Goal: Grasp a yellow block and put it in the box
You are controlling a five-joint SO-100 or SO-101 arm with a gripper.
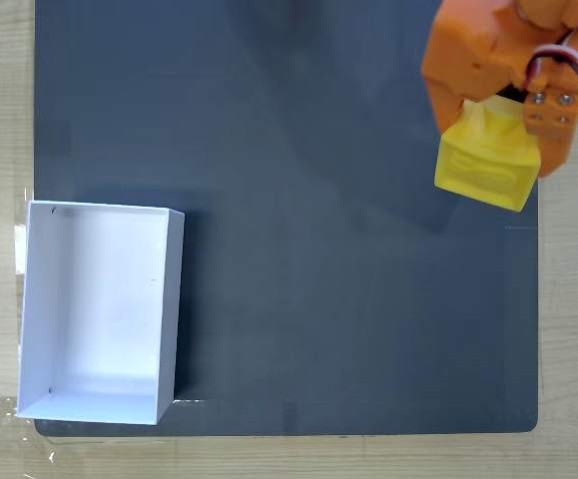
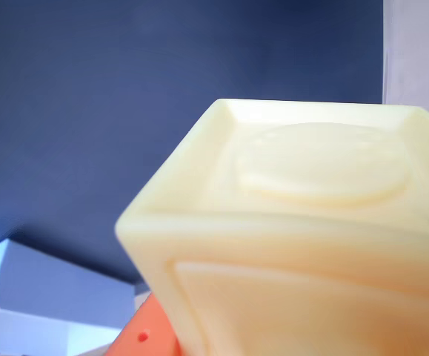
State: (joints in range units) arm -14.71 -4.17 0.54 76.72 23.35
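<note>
The orange tool (image 1: 498, 135) grips the yellow block (image 1: 486, 170) between its fingers, holding it up off the dark mat (image 1: 318, 299) near the mat's upper right corner in the fixed view. The block hangs tilted, one embossed framed side turned toward the camera. In the wrist view the block (image 2: 310, 245) sits close to the lens, its round raised stud on the upper face and a framed side below it, with an orange part of the tool at its lower left edge. The white box (image 1: 99, 309) lies open on the surface, well apart from the tool, far to its lower left in the fixed view, straddling the mat's left edge. In the wrist view a corner of the box (image 2: 44, 304) appears low at the left.
</note>
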